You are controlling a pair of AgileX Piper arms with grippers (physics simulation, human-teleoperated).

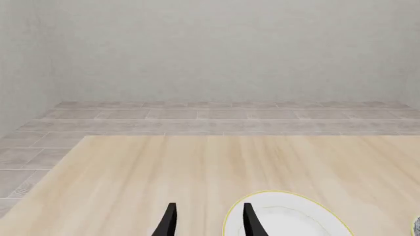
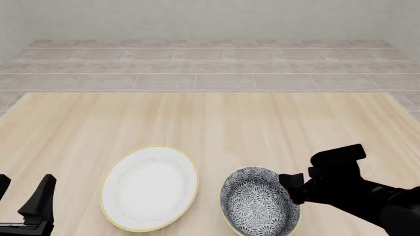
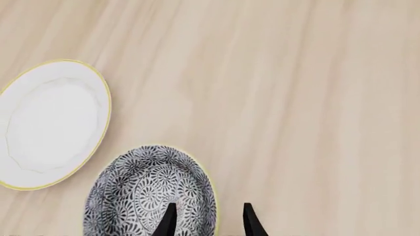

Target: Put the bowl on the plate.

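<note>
Left gripper low at near-left, fingers parted; right gripper likewise parted.

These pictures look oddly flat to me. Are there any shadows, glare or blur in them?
Front view: even, soft light, sharp throughout; the plate and bowl cast almost no shadow on the table. Right wrist view: the bowl's pattern is crisp, no glare. Left wrist view: pale and washed, no blur.
</note>
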